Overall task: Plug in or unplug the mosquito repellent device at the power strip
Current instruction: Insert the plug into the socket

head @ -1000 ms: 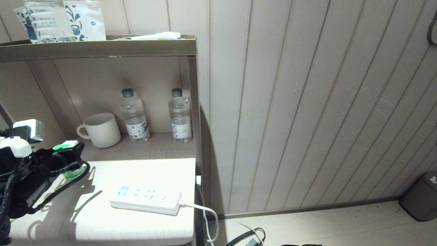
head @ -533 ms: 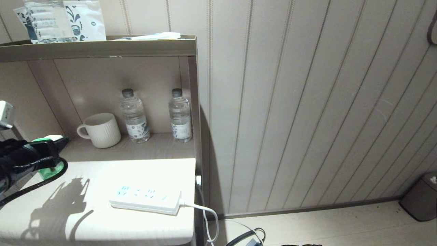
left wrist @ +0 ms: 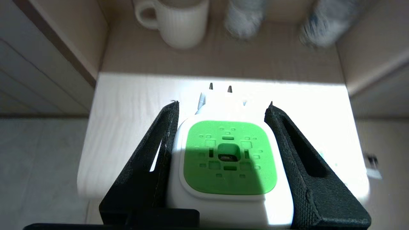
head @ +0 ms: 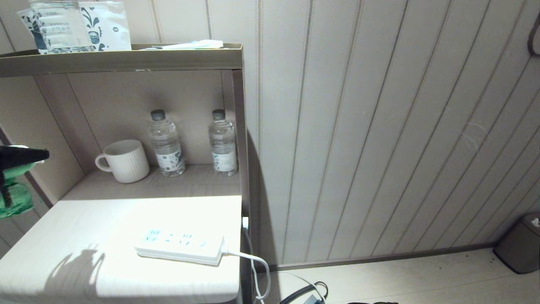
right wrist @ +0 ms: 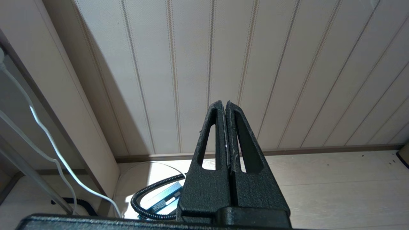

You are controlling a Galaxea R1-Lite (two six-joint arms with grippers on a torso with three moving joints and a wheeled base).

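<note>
The repellent (left wrist: 227,159), white head with a green centre, is clamped between the left gripper's (left wrist: 223,127) black fingers, held above the white tabletop's (head: 84,236) left edge, well apart from the power strip (head: 179,245) lying near the right edge. Behind, a shelf holds a mug (head: 124,161) and two water bottles (head: 166,143). The right gripper (right wrist: 225,107), fingers pressed together, hangs low by the panelled wall (head: 379,126) and pale floor (right wrist: 335,185).

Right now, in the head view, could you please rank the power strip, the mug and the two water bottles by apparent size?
1. power strip
2. mug
3. left water bottle and right water bottle: alike, not ranked apart; the mug and bottles are close too.
</note>
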